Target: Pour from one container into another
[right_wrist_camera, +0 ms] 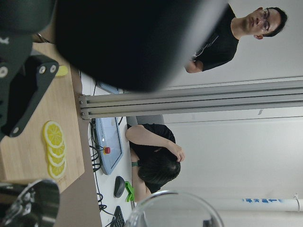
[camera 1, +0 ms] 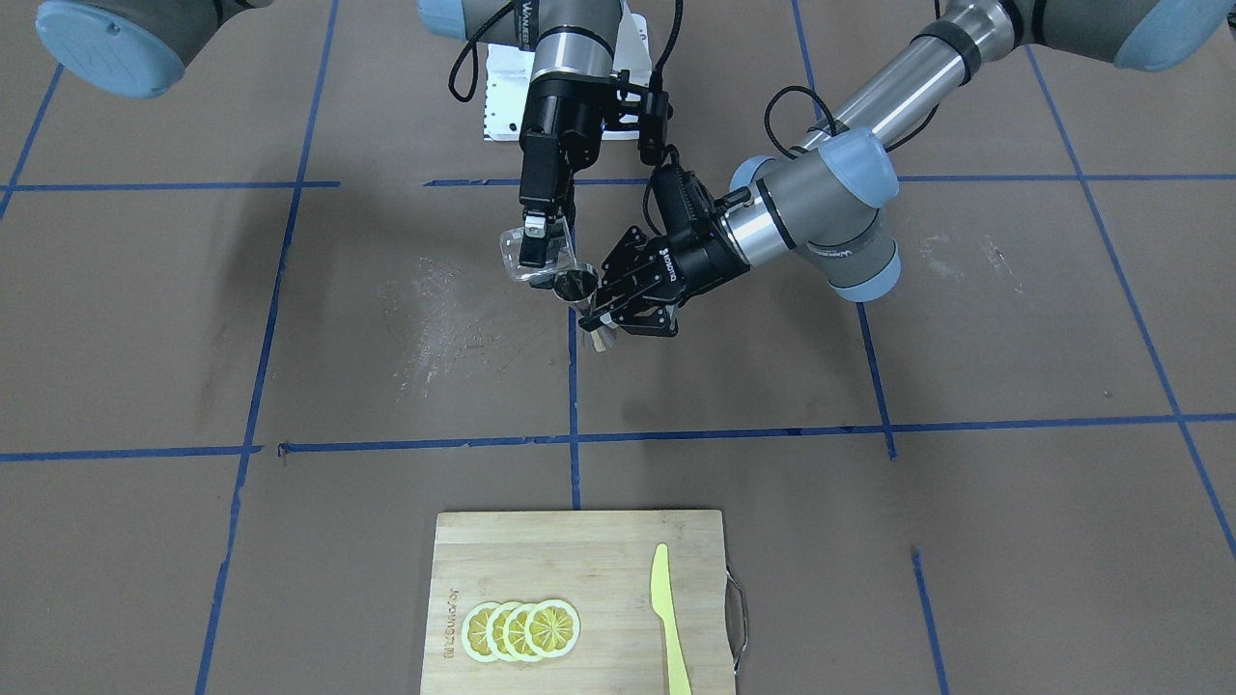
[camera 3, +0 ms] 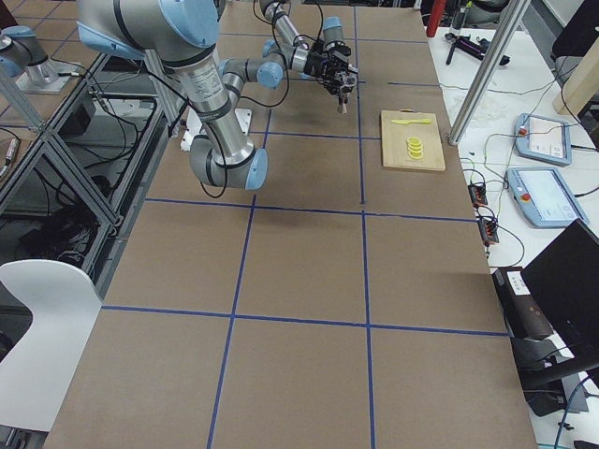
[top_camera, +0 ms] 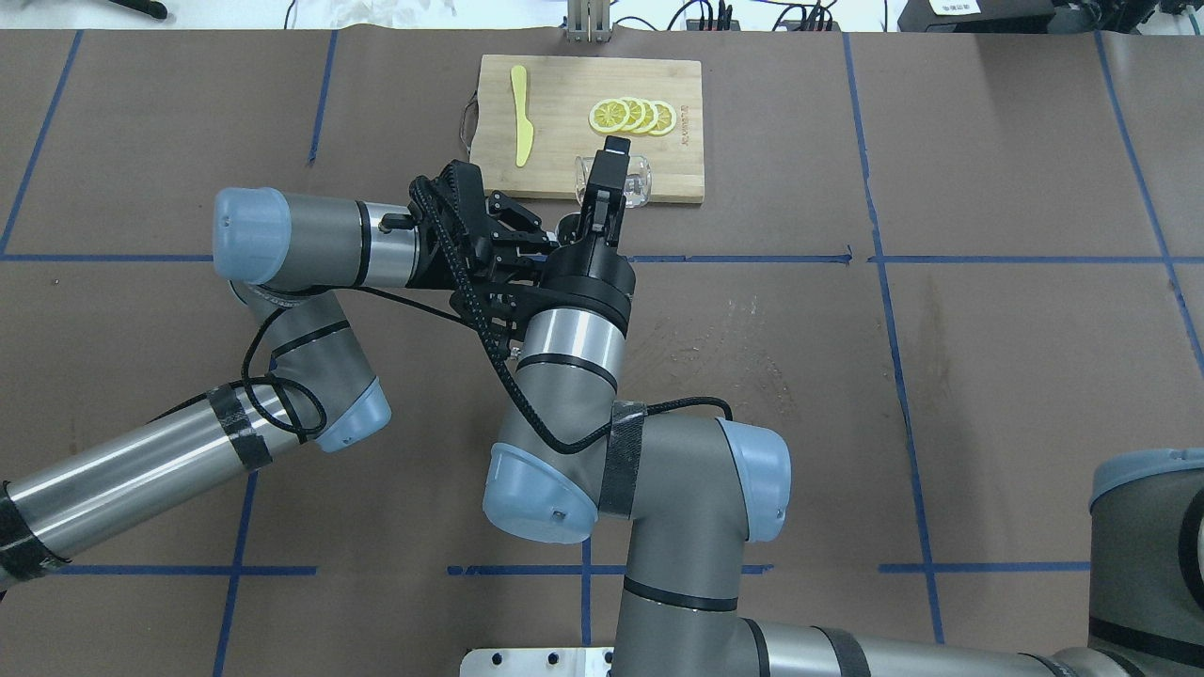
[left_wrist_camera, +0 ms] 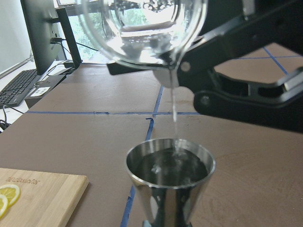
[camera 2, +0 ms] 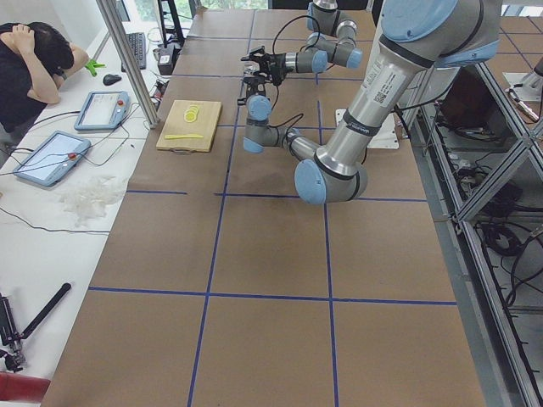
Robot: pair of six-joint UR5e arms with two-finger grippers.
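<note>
The clear cup (camera 1: 514, 259) hangs tilted above the table with my right gripper (camera 1: 534, 253) shut on it. In the left wrist view the cup (left_wrist_camera: 142, 28) tips over the steel jigger (left_wrist_camera: 170, 179), and a thin clear stream (left_wrist_camera: 174, 104) runs from its rim into the jigger, which holds liquid. My left gripper (camera 1: 594, 311) is shut on the jigger (camera 1: 577, 284) at its waist and holds it upright, just under and beside the cup. From overhead the cup (top_camera: 640, 181) shows past the right gripper (top_camera: 607, 177). The right wrist view shows the cup's rim (right_wrist_camera: 175, 210).
A wooden cutting board (camera 1: 541, 550) lies at the table's far edge with several lemon slices (camera 1: 521, 629) and a yellow knife (camera 1: 666, 618). A white base plate (camera 1: 502, 97) sits by the robot. A person (camera 2: 34, 68) sits at the side bench with tablets (camera 2: 102, 108).
</note>
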